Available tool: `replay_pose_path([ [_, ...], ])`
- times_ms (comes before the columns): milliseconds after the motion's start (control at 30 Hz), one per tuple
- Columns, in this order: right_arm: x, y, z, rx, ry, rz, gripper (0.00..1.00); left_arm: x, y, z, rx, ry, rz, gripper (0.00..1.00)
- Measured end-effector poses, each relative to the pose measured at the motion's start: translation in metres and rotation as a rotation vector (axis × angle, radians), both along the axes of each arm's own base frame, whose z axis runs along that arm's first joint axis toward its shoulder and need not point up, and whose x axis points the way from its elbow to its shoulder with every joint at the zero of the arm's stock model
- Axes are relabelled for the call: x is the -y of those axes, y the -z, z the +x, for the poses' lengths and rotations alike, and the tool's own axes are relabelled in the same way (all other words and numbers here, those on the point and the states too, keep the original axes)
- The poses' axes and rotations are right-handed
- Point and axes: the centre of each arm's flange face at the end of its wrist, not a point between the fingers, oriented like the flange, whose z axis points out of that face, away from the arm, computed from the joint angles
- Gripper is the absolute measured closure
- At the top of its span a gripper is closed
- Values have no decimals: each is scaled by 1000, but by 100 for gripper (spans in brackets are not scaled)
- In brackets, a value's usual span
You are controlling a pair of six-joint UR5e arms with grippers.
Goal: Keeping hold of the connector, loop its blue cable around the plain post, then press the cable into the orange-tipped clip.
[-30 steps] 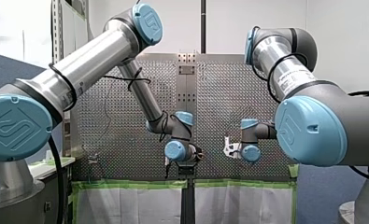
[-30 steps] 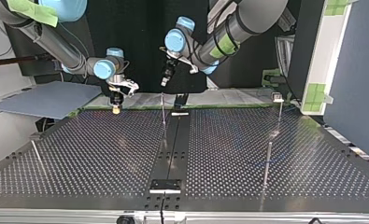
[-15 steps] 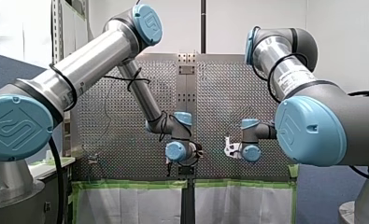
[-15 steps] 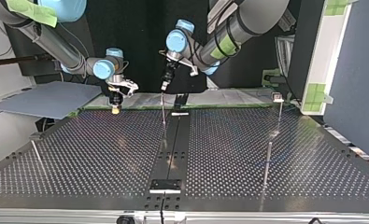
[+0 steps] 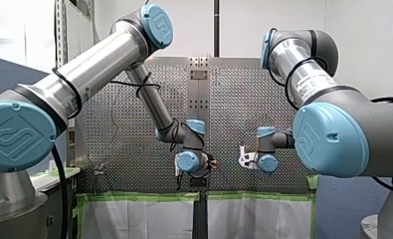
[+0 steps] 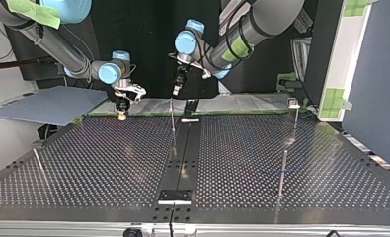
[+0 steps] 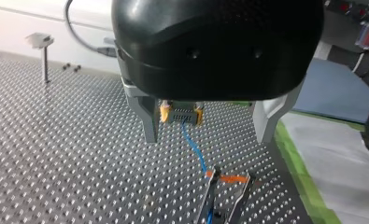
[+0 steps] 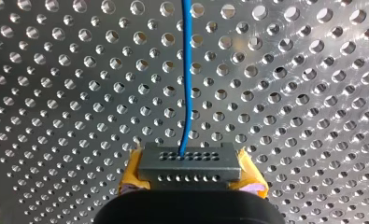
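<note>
My right gripper (image 8: 189, 181) is shut on a grey connector (image 8: 189, 163), clamped between its yellow pads (image 8: 131, 179). The blue cable (image 8: 187, 70) leaves the connector and runs straight ahead over the perforated plate. In the left wrist view the same connector (image 7: 181, 115) shows beyond my left gripper (image 7: 207, 140), whose metal fingers (image 7: 147, 119) stand wide apart and open with nothing between them. From there the cable (image 7: 195, 149) drops to the orange-tipped clip (image 7: 225, 179), ahead of and below those fingers. In the top view my left gripper (image 6: 176, 92) hangs over a thin upright (image 6: 173, 118); my right gripper (image 6: 121, 116) is to its left.
A post with a flat head (image 7: 44, 51) stands far off beside my left gripper. The top view shows other thin posts (image 6: 283, 170) at the right and one (image 6: 38, 163) at the left. A dark rail (image 6: 182, 153) runs down the table's middle.
My left arm's wrist has turned and its gripper has shifted slightly lower over the thin upright. My right arm and the connector have not moved.
</note>
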Motion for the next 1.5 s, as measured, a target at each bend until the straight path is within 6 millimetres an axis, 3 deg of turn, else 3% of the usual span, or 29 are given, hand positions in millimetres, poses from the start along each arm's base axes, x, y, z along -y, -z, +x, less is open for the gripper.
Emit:
replay_pose_path([
  [167,0,0,0,1,0,2,100,3,-5,11,9,-8,-32,0],
  [433,0,0,0,6,-1,2,100,19,2,25,-2,4,-29,0],
  [633,0,0,0,7,-1,2,100,17,2,32,-3,-5,-29,0],
  [967,0,0,-1,8,-1,1,100,9,25,26,-39,-14,25,0],
  [1500,0,0,-1,9,-1,2,100,9,26,29,-30,-6,21,0],
])
